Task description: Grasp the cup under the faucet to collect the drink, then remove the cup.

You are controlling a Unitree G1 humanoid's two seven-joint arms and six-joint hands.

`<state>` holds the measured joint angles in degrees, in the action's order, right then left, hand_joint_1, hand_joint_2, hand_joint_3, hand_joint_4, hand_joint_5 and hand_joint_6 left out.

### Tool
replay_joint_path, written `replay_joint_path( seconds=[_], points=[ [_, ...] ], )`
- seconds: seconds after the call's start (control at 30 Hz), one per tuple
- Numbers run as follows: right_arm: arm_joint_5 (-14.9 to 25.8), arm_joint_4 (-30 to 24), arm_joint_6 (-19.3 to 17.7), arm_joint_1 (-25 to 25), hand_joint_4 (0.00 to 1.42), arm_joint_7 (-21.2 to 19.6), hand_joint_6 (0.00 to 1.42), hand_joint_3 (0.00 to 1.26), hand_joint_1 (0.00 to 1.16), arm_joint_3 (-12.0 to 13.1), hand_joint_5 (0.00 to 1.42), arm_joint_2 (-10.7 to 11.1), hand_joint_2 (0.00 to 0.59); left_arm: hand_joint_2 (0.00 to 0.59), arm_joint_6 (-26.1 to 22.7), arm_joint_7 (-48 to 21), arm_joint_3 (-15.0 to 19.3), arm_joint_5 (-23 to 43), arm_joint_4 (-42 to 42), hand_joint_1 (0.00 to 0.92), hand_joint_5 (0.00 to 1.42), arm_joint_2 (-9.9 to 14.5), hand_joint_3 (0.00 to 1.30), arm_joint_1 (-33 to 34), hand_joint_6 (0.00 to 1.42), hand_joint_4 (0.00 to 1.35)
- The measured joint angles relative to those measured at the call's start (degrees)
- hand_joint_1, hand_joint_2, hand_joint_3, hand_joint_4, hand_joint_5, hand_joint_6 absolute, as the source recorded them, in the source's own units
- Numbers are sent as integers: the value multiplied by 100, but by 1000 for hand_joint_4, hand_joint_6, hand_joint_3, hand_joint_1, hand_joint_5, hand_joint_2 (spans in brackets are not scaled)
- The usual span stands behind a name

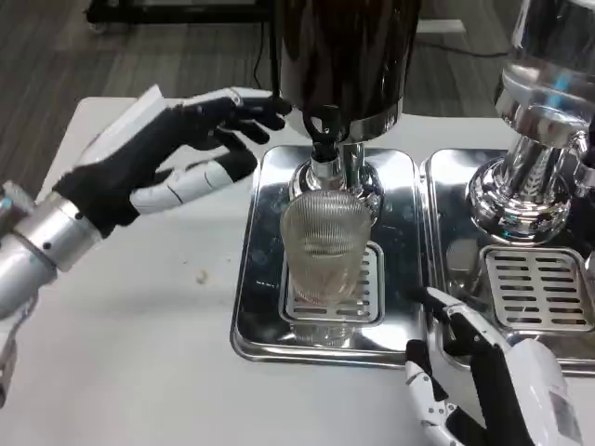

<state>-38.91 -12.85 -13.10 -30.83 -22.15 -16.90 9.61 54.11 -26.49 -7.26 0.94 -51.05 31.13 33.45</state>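
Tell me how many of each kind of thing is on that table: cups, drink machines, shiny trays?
Cups: 1, ribbed glass cup
Drink dispensers: 2, dark one and clear one
Metal drip trays: 2, left tray and right tray
Total: 5

A ribbed clear cup (325,246) is seen standing on the grate of a steel tray (251,279), directly beneath the faucet (324,130) of a dark dispenser (349,56). The left hand (177,149) is held open left of the faucet; the right hand (483,381) is held open at the tray's lower right, above the white bench (139,353).
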Motion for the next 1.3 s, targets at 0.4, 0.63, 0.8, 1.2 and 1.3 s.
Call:
replay_joint_path(
  seconds=[0.4,0.63,0.8,1.2,1.3],
  points=[
    [64,134,-2,60,234,0,424,281,453,13,250,-23,484,87,-366,-925,259,361,343,0,370,-290,308,240,391,319],
    [122,169,-5,137,234,0,424,282,453,20,255,-32,484,82,-394,-1233,282,361,346,0,381,-352,321,351,366,332],
    [183,212,-10,150,234,0,424,284,453,26,259,-35,484,78,-398,-1409,290,359,346,0,381,-356,334,448,352,333],
    [229,364,-22,233,234,-1,424,285,453,30,260,-57,484,79,-309,-1614,367,351,520,0,381,-296,350,482,349,350],
    [249,381,-27,247,234,-1,424,285,453,34,260,-55,484,79,-297,-1627,381,351,529,0,381,-289,352,482,349,353]
  ],
)
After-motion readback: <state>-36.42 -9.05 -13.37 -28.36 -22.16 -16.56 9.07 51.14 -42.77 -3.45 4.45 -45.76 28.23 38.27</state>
